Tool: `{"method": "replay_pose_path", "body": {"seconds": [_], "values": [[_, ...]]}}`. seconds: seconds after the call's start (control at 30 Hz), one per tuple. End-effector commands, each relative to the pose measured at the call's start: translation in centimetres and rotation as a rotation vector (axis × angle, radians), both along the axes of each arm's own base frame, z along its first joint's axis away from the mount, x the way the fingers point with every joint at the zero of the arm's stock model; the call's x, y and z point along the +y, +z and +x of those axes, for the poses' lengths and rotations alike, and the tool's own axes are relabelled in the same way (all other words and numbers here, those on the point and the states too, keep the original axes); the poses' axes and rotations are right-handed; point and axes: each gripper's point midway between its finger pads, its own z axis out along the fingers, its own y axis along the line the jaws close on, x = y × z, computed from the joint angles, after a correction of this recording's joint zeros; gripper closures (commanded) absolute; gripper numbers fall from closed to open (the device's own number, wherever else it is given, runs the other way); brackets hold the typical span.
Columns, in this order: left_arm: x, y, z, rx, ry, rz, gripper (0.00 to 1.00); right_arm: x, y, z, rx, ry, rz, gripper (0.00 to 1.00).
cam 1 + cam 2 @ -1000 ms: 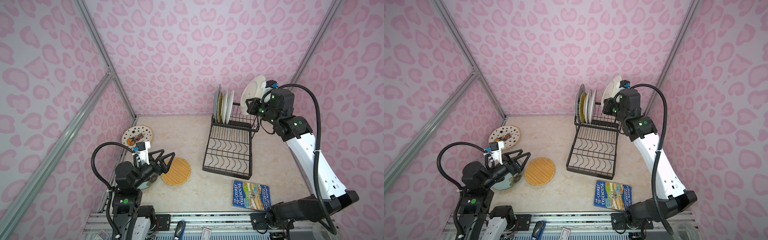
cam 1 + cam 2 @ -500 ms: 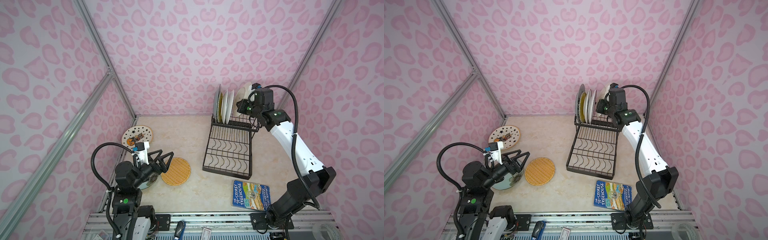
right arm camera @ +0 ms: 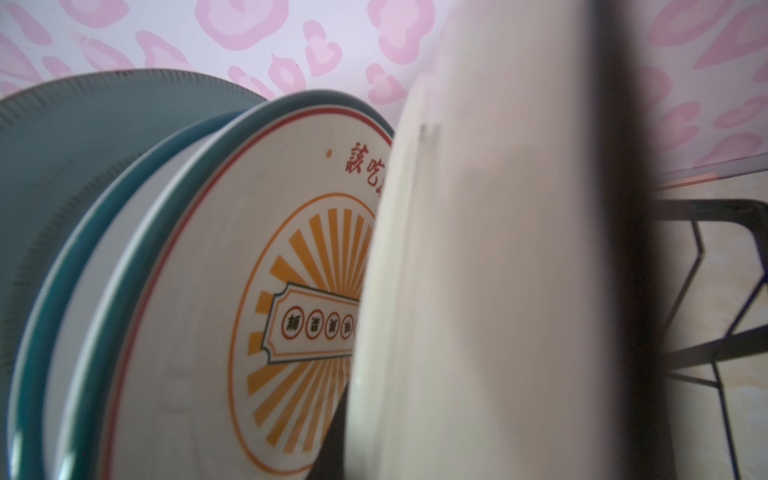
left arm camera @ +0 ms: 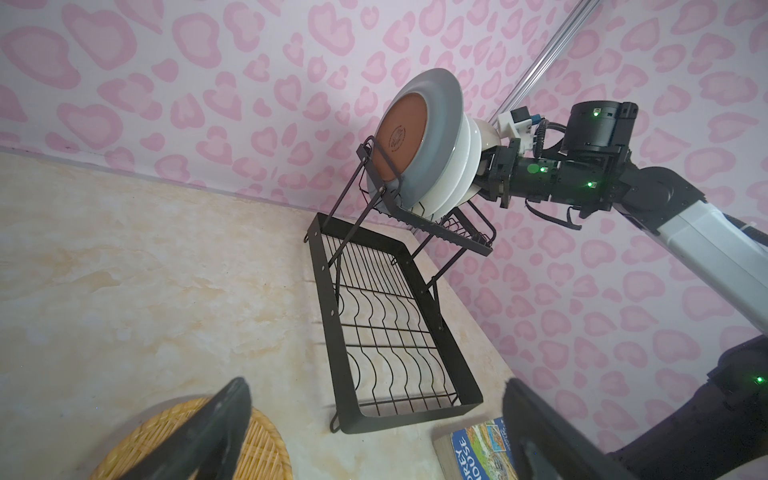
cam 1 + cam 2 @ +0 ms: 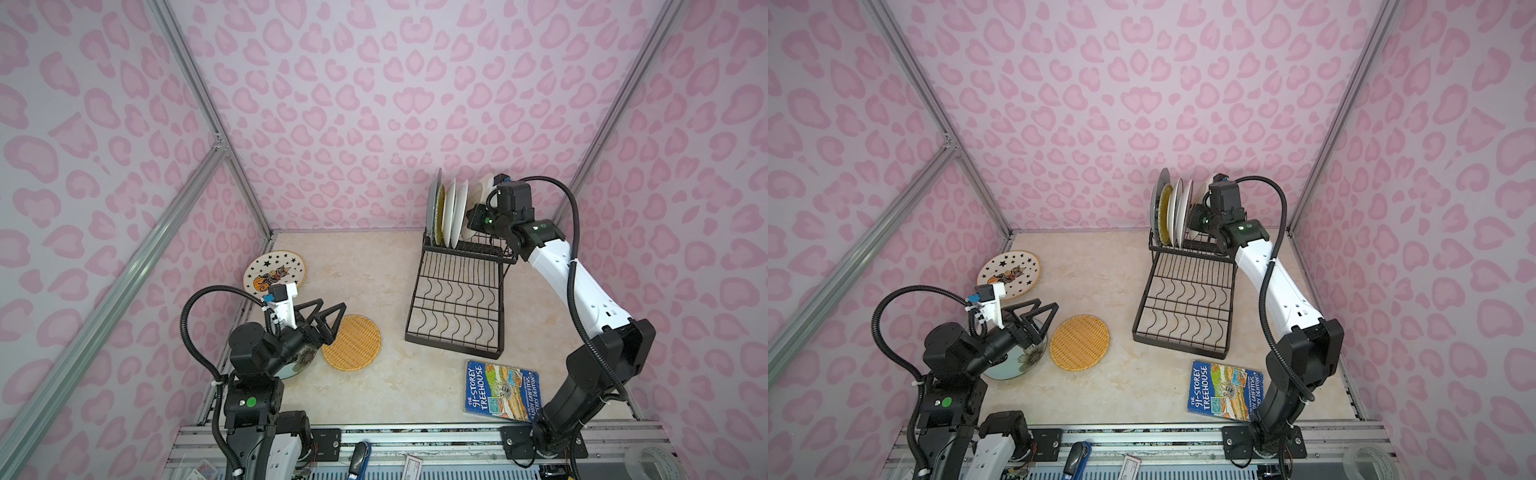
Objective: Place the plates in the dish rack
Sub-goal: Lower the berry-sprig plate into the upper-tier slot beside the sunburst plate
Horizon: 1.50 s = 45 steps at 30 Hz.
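Both top views: R claw (image 5: 473, 218), clamped on plain white round plate (image 5: 478, 192), has dropped from above black wire dish rack (image 5: 453, 345) into its raised basket (image 5: 469, 249), beside standing plates (image 5: 449, 208). Looks nearly seated; release prob next. L claw (image 5: 332, 304) apart, idle by orange woven-look round plate (image 5: 353, 345).

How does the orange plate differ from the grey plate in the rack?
The orange plate lies flat on the table; the grey plate stands on edge in the rack. The orange one looks woven; the grey one is smooth, brown-backed. Both are round.
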Motion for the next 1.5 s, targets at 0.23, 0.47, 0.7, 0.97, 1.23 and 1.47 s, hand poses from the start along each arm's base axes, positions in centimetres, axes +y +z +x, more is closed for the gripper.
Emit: {"method": "replay_pose_path", "body": {"seconds": [0.23,0.47,0.7,0.97,1.23,1.47], "values": [[0.2,0.7,-0.1,-0.028,0.009,-0.002,0.04,0.4,1.2,1.3,-0.068,-0.048,-0.060,1.00],[0.3,0.8,-0.1,-0.031,0.017,-0.002,0.04,0.9,0.9,1.2,-0.062,-0.050,-0.117,1.00],[0.3,0.9,-0.2,-0.033,0.019,-0.003,0.04,1.0,0.5,1.0,-0.047,-0.067,-0.164,1.00],[0.4,0.9,-0.3,-0.036,0.023,-0.004,0.04,1.6,-0.2,0.9,-0.039,-0.071,-0.177,1.00],[0.4,0.9,-0.3,-0.036,0.025,-0.004,0.04,1.8,-0.1,0.6,-0.038,-0.062,-0.182,0.92],[0.4,0.9,-0.3,-0.034,0.024,-0.005,0.04,2.2,0.8,0.2,-0.053,-0.043,-0.179,0.85]]}}
